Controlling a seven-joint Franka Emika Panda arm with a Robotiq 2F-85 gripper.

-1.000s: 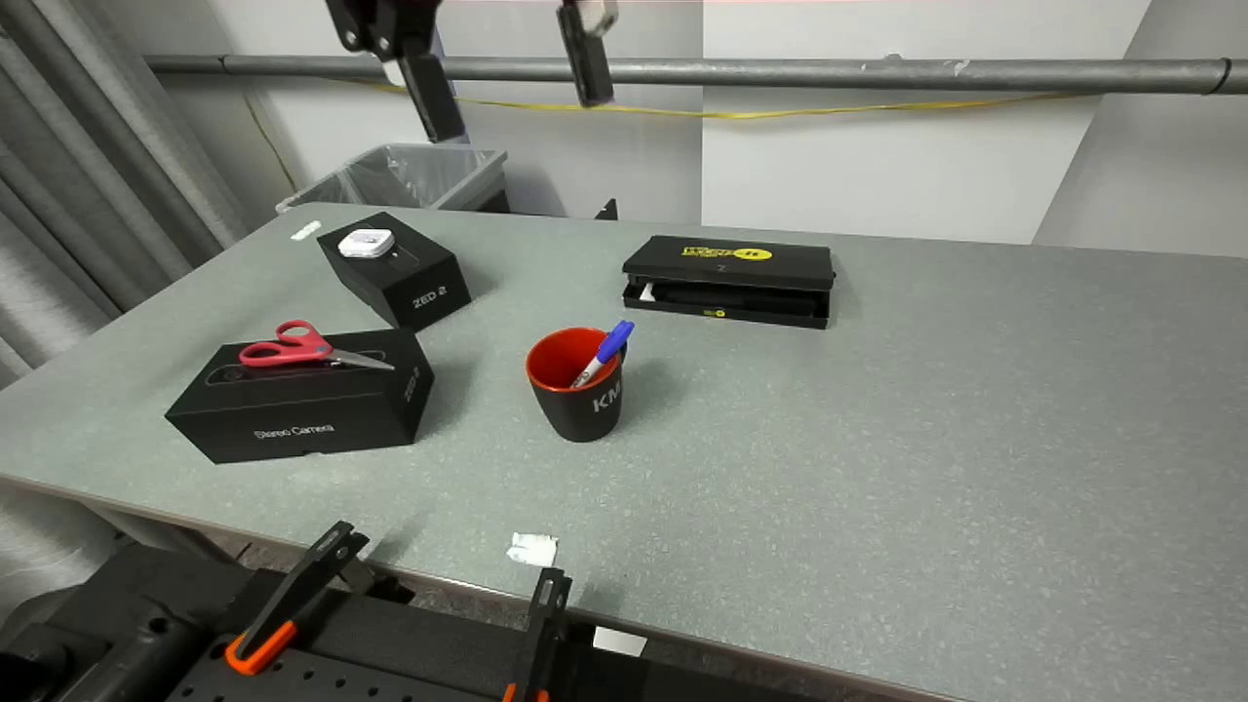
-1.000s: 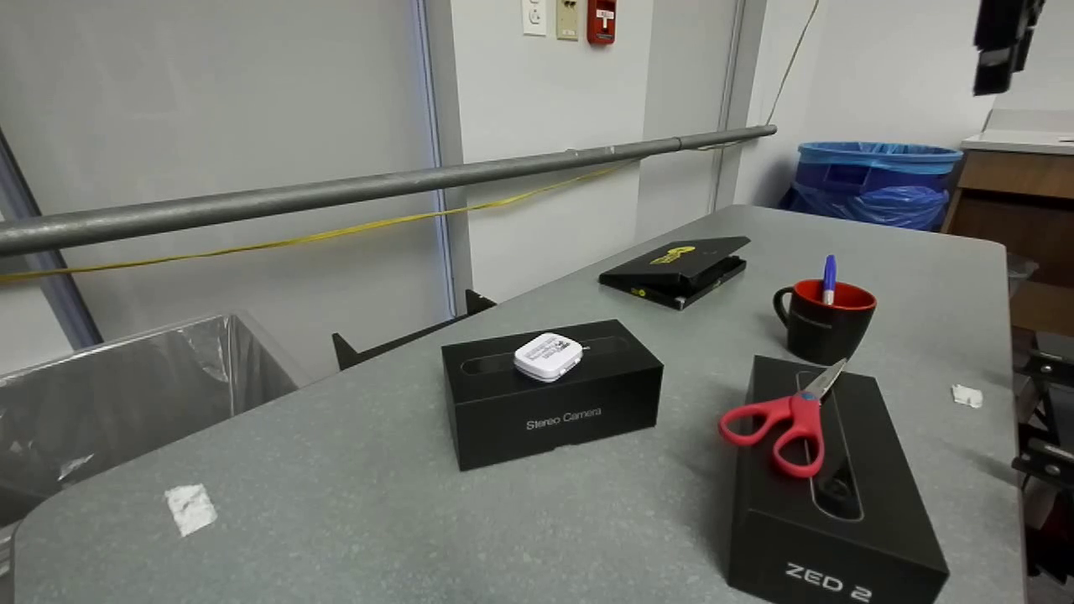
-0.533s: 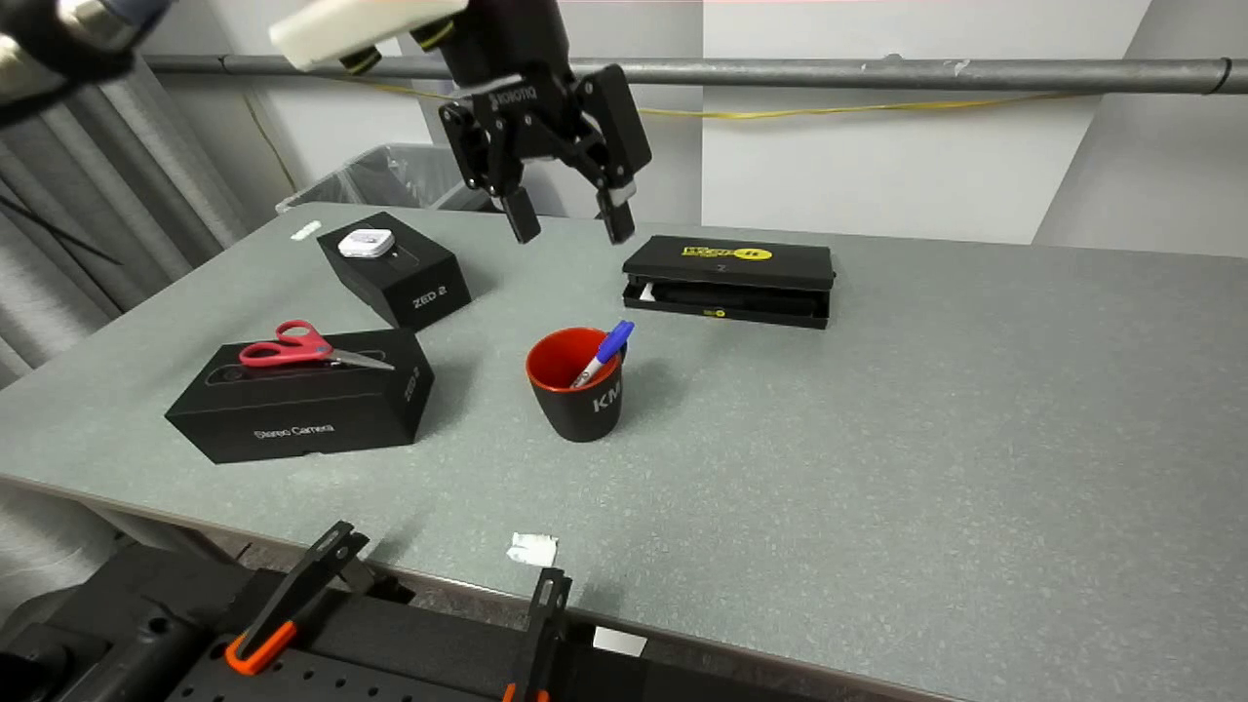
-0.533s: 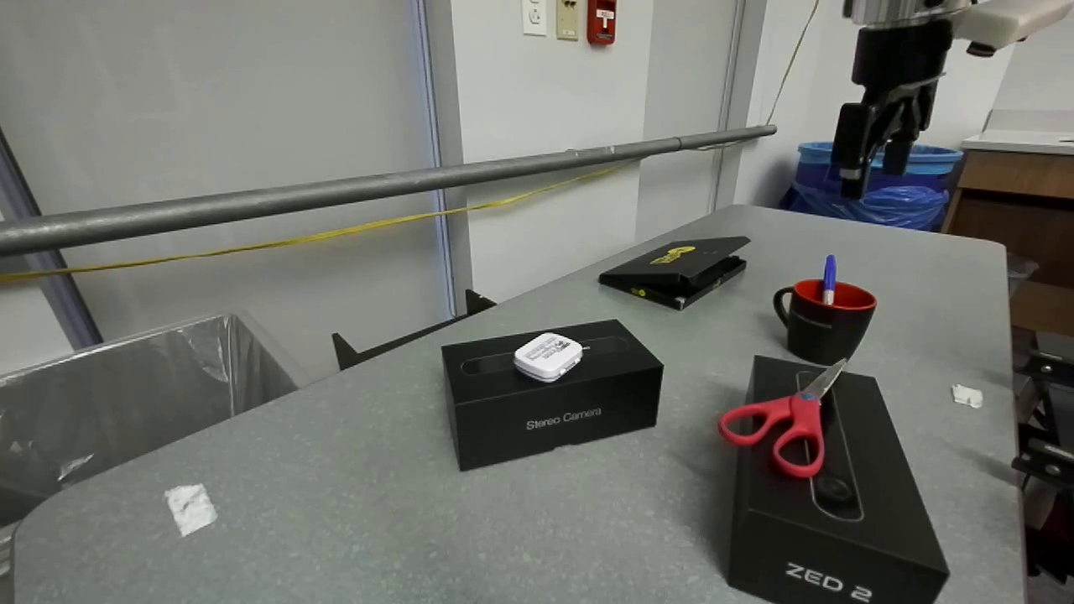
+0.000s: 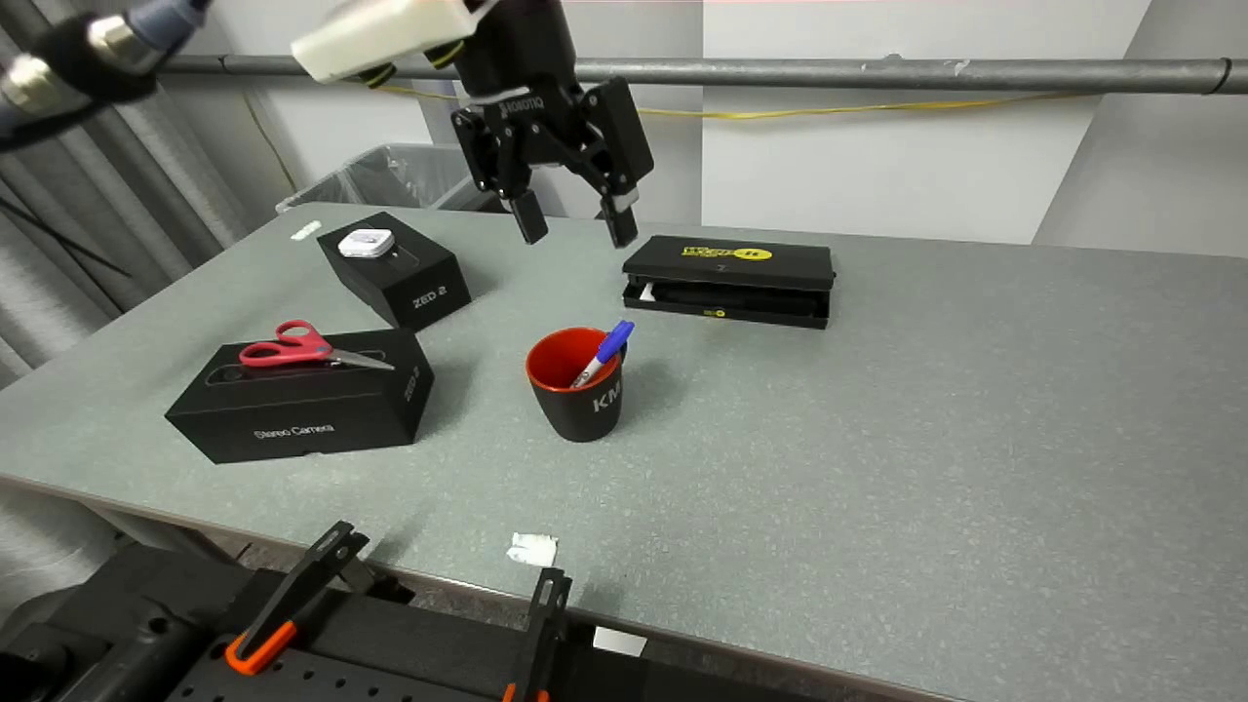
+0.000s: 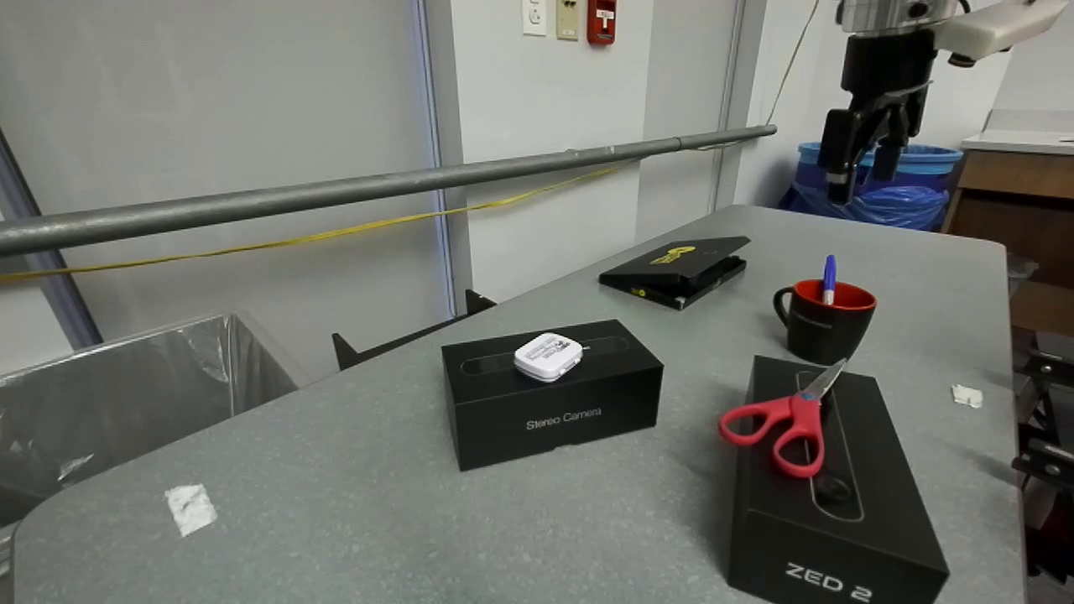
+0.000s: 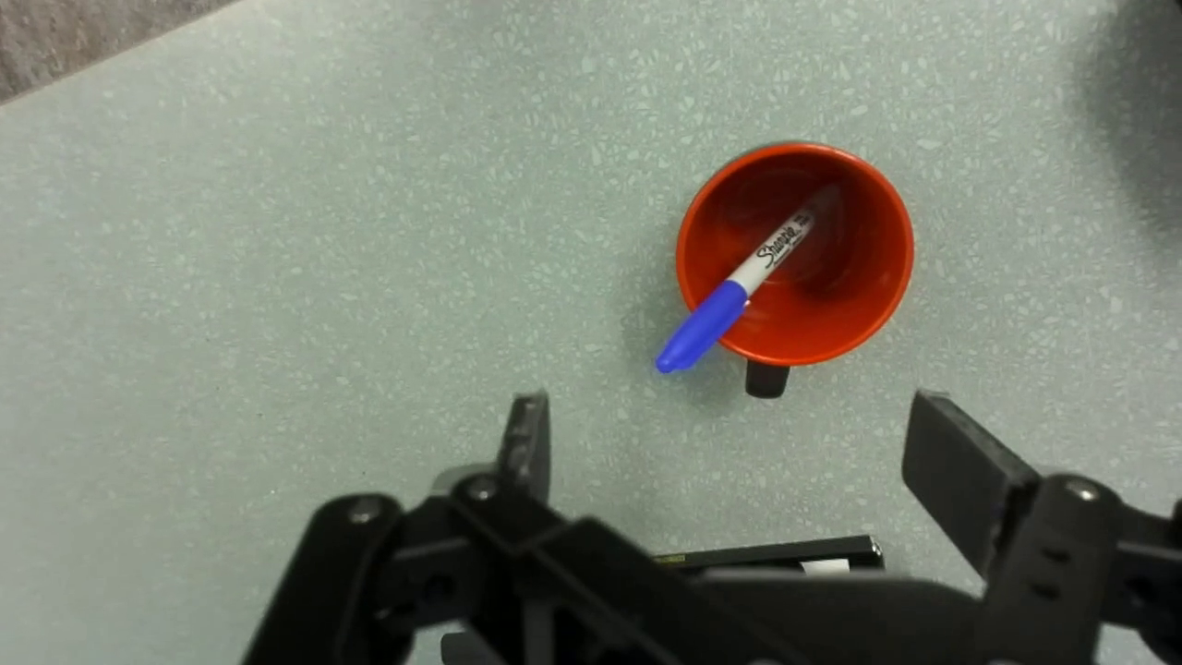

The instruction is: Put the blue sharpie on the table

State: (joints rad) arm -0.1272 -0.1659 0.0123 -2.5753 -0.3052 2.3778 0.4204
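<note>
The jaws stand wide apart, gripping nothing, in the air above the worktop (image 5: 926, 468) and clear of the blue sharpie (image 7: 731, 298), which leans inside the red-lined cup (image 5: 573, 413) with its cap jutting past the rim. In an exterior view, a black case (image 5: 726, 268) with its lid partly raised lies to the right of the cup and farther back, while to the left the nearer black box (image 5: 302, 417) bears red-handled scissors (image 5: 296, 350) and the farther black box (image 5: 417, 283) a small white case (image 5: 366, 244). A white scrap (image 5: 533, 549) lies by the worktop's near edge.
</note>
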